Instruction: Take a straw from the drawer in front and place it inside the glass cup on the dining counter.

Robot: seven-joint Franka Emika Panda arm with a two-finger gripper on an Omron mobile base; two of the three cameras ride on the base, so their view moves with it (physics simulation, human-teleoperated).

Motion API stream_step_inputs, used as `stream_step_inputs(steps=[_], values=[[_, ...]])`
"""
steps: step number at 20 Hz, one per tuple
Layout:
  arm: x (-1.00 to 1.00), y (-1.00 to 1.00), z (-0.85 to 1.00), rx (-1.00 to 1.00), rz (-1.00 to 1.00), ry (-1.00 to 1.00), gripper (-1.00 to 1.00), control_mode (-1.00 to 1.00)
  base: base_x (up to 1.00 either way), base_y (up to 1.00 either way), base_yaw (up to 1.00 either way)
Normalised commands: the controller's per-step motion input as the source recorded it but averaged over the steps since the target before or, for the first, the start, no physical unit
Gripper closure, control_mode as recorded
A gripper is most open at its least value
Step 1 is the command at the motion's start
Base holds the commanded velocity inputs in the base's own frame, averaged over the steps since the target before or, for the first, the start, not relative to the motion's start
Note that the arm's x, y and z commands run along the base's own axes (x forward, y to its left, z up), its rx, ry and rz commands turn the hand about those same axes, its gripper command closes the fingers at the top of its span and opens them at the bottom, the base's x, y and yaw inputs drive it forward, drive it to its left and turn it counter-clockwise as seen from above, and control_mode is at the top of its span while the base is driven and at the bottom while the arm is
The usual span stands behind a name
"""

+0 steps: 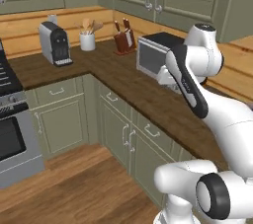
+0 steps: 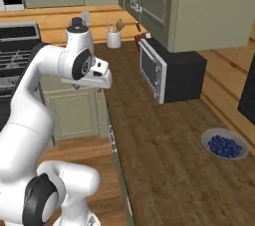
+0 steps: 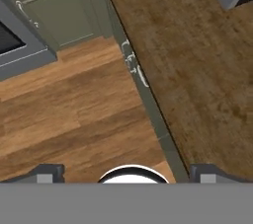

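Observation:
My gripper [image 3: 131,174] hangs above the edge of a dark wooden cabinet counter [image 3: 197,70] and points down at the floor. Its two fingertips [image 3: 49,173] stand far apart with nothing between them, so it is open. In the right base view the hand [image 2: 102,79] sits just off the counter's front edge. Below the counter run sage-green drawer fronts, all shut; the wide drawer [image 1: 150,130] with a silver bar handle [image 3: 143,76] lies under the hand. The straw, the glass cup and the dining counter are out of view.
A toaster oven [image 2: 164,68] stands on the counter beside the arm, and a bowl of blueberries [image 2: 225,145] sits further right. A coffee machine [image 1: 55,44], utensil crock [image 1: 87,40] and knife block [image 1: 123,40] line the back. A stove [image 1: 10,119] is at left, with wooden floor [image 1: 84,183] between.

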Motion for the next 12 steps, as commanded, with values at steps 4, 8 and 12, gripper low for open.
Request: stream_step_inputs(steps=[4,8,12], values=[[0.0,0.0,0.0,0.0,0.0,0.0,-1.0,1.0,-0.01,-0.9,0.34],[0.03,-0.21,0.0,0.01,0.14,0.0,-1.0,-1.0,0.04,-0.41,0.15],[0.25,0.21,-0.04,-0.03,0.2,0.0,-1.0,-1.0,0.0,0.0,0.0]])
